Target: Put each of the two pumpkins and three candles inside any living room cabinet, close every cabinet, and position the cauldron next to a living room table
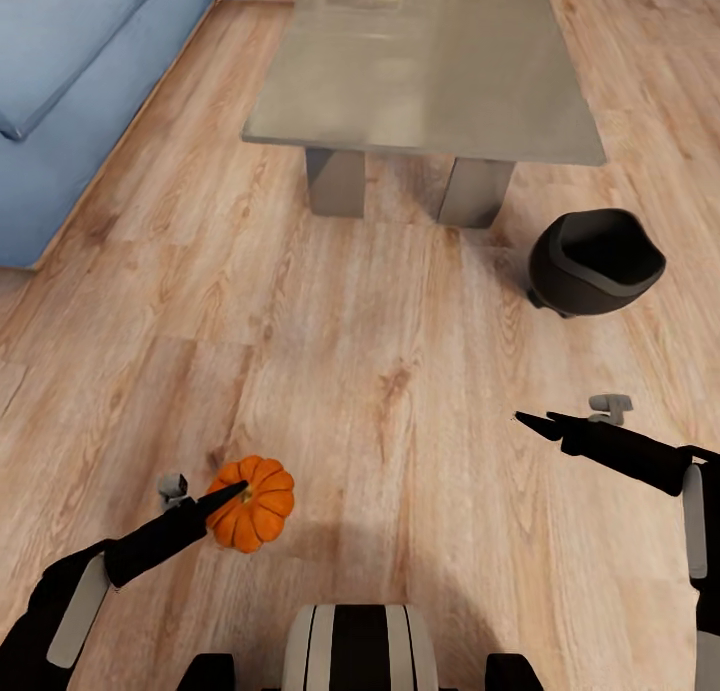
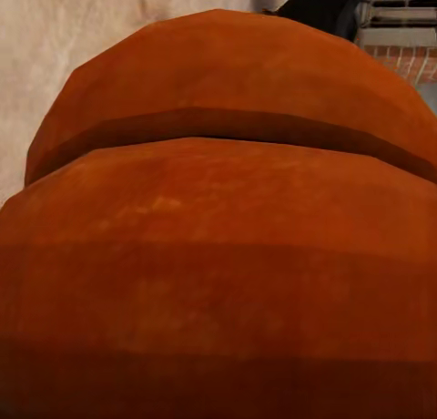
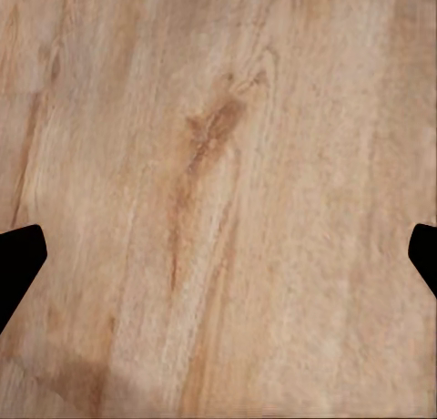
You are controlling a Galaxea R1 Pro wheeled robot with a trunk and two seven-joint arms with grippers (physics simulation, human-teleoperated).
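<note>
One bright orange pumpkin (image 1: 256,519) is low over the wood floor at the near left. My left gripper (image 1: 236,491) reaches across its top, the dark fingertip ending at its ribbed crown. In the left wrist view the pumpkin (image 2: 218,237) sits so close that it hides the fingers, so their state is unclear. The black cauldron (image 1: 594,262) stands on the floor by the table's near right corner, and its rim (image 2: 319,7) peeks over the pumpkin. My right gripper (image 1: 528,423) hovers open over bare floor, its fingertips (image 3: 16,260) far apart. Candles and cabinet are out of view.
A grey low table (image 1: 430,81) on two block legs stands straight ahead. A blue sofa (image 1: 60,81) lines the far left. Open wood floor (image 1: 380,371) lies between my arms and the table. My base (image 1: 358,646) shows at the bottom edge.
</note>
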